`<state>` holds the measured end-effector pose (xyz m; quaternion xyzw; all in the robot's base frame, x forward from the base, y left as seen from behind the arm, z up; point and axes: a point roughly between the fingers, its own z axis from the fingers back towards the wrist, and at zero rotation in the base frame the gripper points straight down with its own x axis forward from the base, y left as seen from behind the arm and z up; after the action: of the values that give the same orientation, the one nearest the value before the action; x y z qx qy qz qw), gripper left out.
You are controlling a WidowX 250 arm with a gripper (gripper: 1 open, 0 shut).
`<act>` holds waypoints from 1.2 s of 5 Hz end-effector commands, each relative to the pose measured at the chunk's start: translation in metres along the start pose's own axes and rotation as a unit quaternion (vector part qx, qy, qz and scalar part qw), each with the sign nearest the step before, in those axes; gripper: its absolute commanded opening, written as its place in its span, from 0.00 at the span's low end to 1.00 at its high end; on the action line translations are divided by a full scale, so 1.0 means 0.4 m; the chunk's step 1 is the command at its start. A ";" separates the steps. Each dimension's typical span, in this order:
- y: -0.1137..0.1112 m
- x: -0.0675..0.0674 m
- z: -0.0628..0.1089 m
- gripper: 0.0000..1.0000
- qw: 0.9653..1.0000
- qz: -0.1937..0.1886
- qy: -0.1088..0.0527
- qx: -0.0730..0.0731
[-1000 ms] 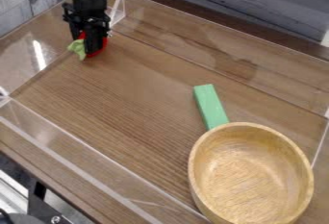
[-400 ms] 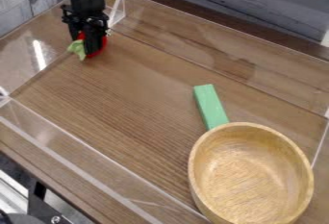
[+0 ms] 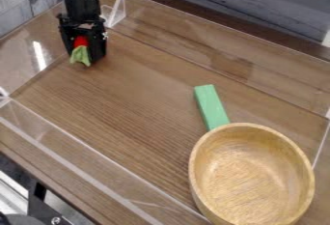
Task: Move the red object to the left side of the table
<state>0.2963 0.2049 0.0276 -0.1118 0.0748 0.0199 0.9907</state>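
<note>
Nearest you, at the lower right, sits the round wooden bowl (image 3: 252, 176), with the flat green block (image 3: 210, 107) just beyond its rim; neither needs your attention. Bare wood-grain table (image 3: 142, 103) runs from there toward the far left corner.

There, near the left edge by the clear acrylic wall (image 3: 35, 61), lies the red object (image 3: 80, 43), its pale green leafy end toward you. Your gripper (image 3: 81, 42) comes down over it from the far side, fingers spread, one to either side of it. You have no pinch on it that the view shows, though whether a finger brushes it is too small to tell.

It looks already placed on the left, so what you likely need is a straight lift away. Expect a light toy, perhaps a little springy, hardly fragile, but rounded enough to roll or be dragged if a fingertip catches it. Should you have to grip again, take the fat red middle squarely across, rather than the leaves, which could bend or slip.
</note>
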 end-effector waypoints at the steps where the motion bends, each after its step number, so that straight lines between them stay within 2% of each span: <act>1: 0.011 -0.002 0.089 1.00 0.999 0.014 -0.040 0.006; 4: -0.004 -0.019 0.182 1.00 0.996 0.041 -0.074 -0.013; 6: -0.018 0.007 0.213 1.00 0.993 0.065 -0.092 -0.021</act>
<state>0.3063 0.2123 0.0751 -0.1534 0.0322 0.1018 0.9824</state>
